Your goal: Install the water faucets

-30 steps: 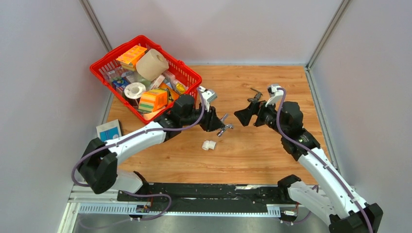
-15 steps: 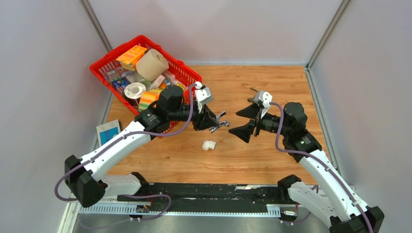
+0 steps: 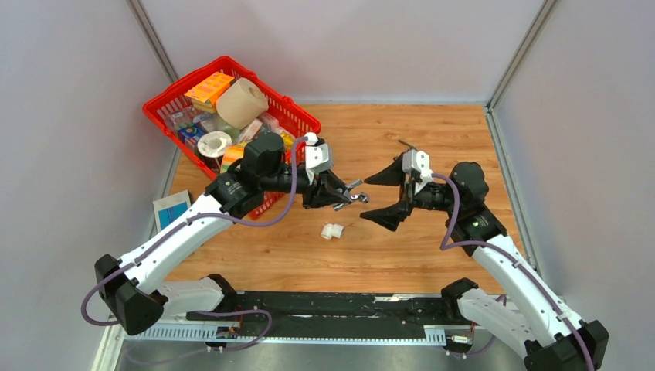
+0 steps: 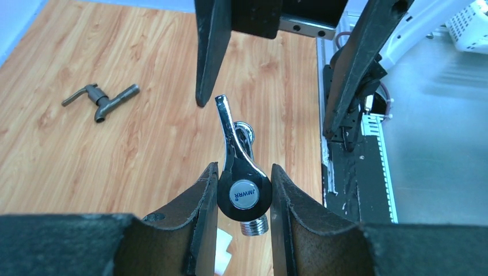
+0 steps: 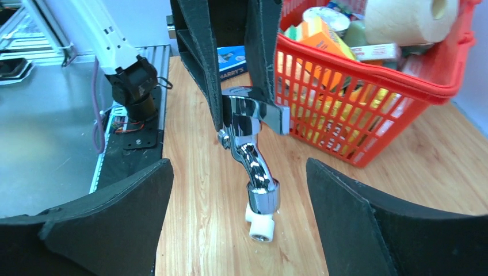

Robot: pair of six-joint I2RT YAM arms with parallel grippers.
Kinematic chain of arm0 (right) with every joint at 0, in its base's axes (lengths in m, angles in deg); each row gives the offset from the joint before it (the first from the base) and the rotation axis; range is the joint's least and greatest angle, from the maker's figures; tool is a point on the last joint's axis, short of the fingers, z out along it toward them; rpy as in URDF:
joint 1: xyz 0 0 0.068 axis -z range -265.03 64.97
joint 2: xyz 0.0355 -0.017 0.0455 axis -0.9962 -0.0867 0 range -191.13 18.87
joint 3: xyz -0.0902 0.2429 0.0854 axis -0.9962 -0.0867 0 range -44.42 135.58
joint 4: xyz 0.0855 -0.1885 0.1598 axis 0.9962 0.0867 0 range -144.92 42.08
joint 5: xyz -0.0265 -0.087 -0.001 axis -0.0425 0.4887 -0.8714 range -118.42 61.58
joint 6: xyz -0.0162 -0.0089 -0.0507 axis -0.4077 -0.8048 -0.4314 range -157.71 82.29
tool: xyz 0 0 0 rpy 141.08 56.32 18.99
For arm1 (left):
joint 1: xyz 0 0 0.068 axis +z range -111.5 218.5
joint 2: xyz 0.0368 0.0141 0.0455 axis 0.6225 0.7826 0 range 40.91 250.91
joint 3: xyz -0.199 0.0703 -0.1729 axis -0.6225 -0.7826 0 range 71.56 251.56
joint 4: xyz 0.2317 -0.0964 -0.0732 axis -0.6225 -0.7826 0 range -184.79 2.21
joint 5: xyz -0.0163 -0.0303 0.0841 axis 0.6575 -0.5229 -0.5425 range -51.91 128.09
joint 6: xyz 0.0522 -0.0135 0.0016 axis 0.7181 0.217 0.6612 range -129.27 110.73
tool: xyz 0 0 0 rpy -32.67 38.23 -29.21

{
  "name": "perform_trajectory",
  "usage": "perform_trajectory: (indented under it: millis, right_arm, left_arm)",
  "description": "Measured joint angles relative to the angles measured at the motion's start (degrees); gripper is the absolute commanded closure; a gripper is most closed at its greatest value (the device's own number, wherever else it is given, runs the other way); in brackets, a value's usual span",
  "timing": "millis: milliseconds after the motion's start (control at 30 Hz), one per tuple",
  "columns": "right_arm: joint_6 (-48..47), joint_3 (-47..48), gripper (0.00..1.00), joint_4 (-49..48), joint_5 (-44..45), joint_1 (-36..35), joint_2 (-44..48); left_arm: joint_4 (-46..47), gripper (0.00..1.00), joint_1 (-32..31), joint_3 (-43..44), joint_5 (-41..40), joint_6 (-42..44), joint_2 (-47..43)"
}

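The silver faucet [image 4: 235, 135] is clamped by its round body in the left pincer [image 3: 340, 193] above the middle of the worktop [image 3: 432, 239]. The right pincer [image 3: 364, 200] is spread wide, facing it. Stiff, slick metal is presumed, so the curved neck should be grasped firmly.

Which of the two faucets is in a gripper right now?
The silver faucet: the left gripper is shut on it, holding it above the table. The dark grey faucet lies loose on the wood, untouched.
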Motion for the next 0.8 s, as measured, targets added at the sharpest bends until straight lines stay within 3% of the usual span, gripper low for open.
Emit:
perform_trajectory:
  millis: [133, 400, 800]
  right_arm:
    - [-0.4, 0.0, 0.15, -1.9, -1.3, -2.4, -3.3]
    - [-1.8, 0.0, 0.32, -2.2, -1.1, -8.4, -9.2]
    - [-2.3, 0.4, 0.39, -2.4, -1.4, -10.8, -12.9]
  left_arm:
    - [0.2, 1.0, 0.0, -0.5, 1.6, 0.6, -0.1]
    - [0.2, 1.0, 0.0, -3.7, 3.1, 0.9, -1.9]
    - [0.2, 1.0, 0.0, -3.8, 5.3, 2.3, -3.8]
